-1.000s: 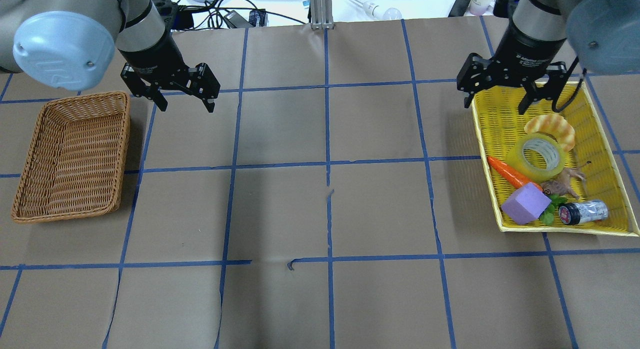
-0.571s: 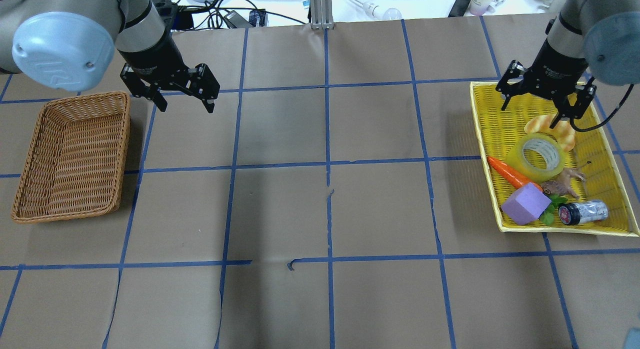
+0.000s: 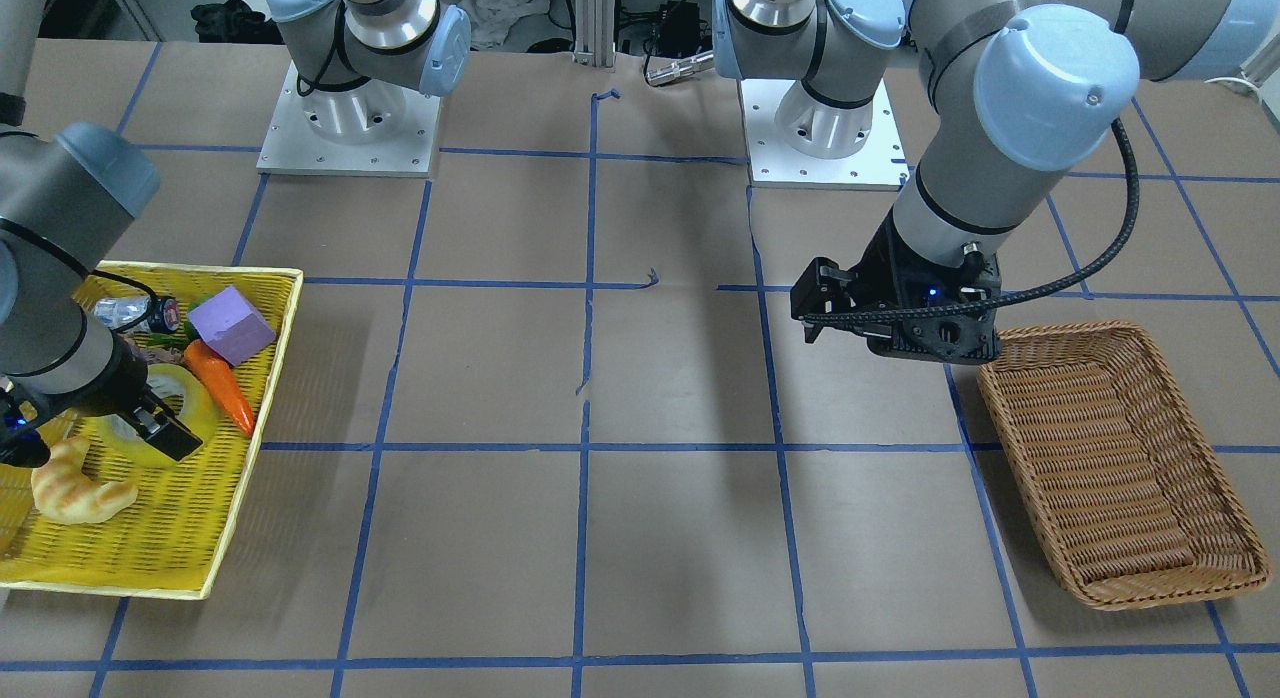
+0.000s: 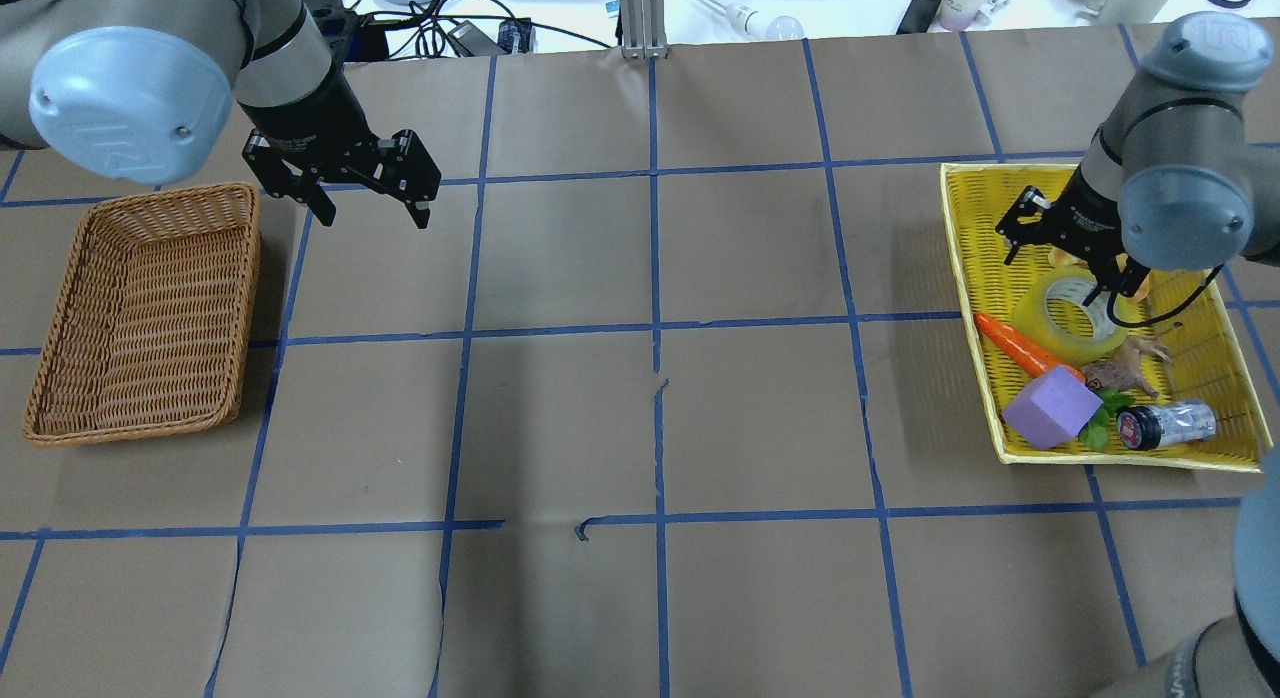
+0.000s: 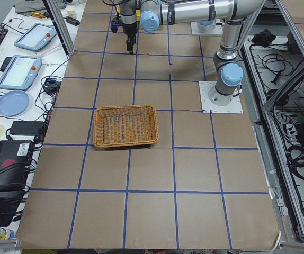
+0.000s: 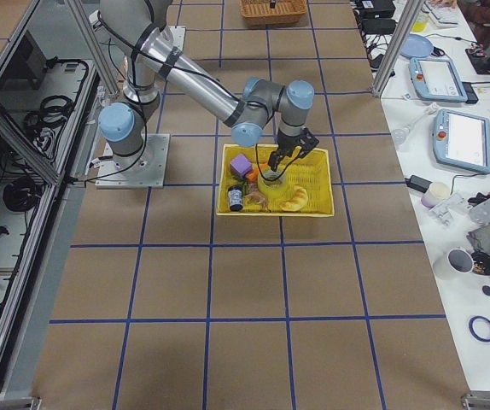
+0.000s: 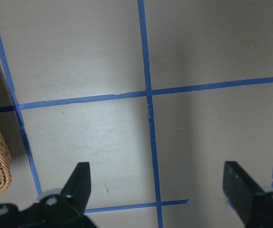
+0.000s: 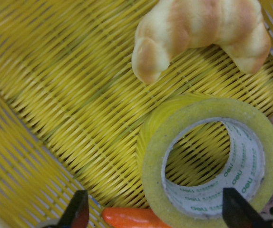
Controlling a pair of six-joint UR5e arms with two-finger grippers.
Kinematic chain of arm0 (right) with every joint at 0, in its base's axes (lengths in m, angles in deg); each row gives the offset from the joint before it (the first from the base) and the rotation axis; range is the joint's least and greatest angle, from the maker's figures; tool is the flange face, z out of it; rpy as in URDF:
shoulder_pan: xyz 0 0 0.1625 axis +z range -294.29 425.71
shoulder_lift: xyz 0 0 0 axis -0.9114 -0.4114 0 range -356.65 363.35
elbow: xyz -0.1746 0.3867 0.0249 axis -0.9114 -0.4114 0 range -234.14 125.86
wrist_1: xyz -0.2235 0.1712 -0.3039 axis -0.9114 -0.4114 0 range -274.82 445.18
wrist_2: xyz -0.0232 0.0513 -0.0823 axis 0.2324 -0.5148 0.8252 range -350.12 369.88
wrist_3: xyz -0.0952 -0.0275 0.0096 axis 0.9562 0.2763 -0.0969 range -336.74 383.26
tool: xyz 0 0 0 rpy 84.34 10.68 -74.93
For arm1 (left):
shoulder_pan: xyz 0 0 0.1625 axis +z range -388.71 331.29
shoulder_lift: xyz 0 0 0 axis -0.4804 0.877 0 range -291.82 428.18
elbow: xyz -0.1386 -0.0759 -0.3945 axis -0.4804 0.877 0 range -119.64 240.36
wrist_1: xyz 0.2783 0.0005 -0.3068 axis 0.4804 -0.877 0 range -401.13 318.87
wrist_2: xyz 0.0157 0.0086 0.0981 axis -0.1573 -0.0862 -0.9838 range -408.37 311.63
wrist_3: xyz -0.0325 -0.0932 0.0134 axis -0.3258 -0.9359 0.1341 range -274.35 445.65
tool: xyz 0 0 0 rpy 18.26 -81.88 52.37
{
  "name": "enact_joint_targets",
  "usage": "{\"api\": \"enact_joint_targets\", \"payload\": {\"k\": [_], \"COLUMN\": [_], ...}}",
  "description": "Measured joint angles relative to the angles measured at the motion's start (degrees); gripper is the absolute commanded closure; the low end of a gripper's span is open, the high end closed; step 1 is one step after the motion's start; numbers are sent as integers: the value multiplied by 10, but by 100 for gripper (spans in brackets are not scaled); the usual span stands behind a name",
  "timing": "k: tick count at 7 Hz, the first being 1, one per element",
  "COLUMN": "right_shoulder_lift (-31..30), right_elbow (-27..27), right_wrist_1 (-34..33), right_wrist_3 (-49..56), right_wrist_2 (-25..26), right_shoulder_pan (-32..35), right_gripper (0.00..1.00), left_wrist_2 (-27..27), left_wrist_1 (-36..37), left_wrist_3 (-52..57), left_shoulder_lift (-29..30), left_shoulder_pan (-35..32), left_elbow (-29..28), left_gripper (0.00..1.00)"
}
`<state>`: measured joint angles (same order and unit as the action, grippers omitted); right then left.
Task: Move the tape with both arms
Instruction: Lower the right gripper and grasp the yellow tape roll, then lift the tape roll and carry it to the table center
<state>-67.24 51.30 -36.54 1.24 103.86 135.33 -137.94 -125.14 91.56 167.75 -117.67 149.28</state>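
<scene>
The tape [image 4: 1068, 320], a translucent yellow roll with a pale core, lies in the yellow basket [image 4: 962, 278] between a croissant and a carrot. It also shows in the front view [image 3: 200, 406] and fills the right wrist view [image 8: 155, 161]. My right gripper [image 4: 1052, 273] is open and low over the roll. In the right wrist view [image 8: 158, 211] one finger is outside the roll and the other is over its rim. I cannot tell whether they touch it. My left gripper [image 4: 372, 216] is open and empty above bare table beside the wicker basket [image 4: 140, 308].
The yellow basket also holds a croissant [image 8: 198, 28], an orange carrot [image 4: 1015, 343], a purple block [image 4: 1050, 406], a small can [image 4: 1165, 425] and a brown toy. The wicker basket [image 3: 1120, 458] holds nothing. Blue tape lines grid the brown table.
My right arm has swung to the right and come down into the yellow basket, bringing its open gripper from the basket's far end to the tape. The left arm has not moved.
</scene>
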Motion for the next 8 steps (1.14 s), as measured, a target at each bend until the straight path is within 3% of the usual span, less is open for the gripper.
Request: {"api": "enact_joint_targets", "payload": {"k": [1,2,3,4,5,8], "right_shoulder_lift": [8,14,20,26,28,22], "right_elbow": [5,7,7,7,7,-12], "right_wrist_1": [-5,-6,-7,-7,-7,-3], "right_wrist_3": [-2,-8,-13,-14,-14,-9], "right_wrist_2": [1,1,1,1,1,16], "right_shoulder_pan": [-5,-8,-10,-12,-12,-12], "right_gripper": [12,30,52,81,100,100], "left_wrist_2": [0,0,0,0,0,1], "left_wrist_1": [0,1,1,0,0,1], "left_wrist_3": [-1,-1,-1,-2,-2,0], "left_shoulder_lift": [0,0,0,1,1,0], "left_shoulder_pan": [0,0,0,0,0,0], "left_elbow": [0,0,0,0,1,1], "left_gripper": [0,0,0,0,0,0]}}
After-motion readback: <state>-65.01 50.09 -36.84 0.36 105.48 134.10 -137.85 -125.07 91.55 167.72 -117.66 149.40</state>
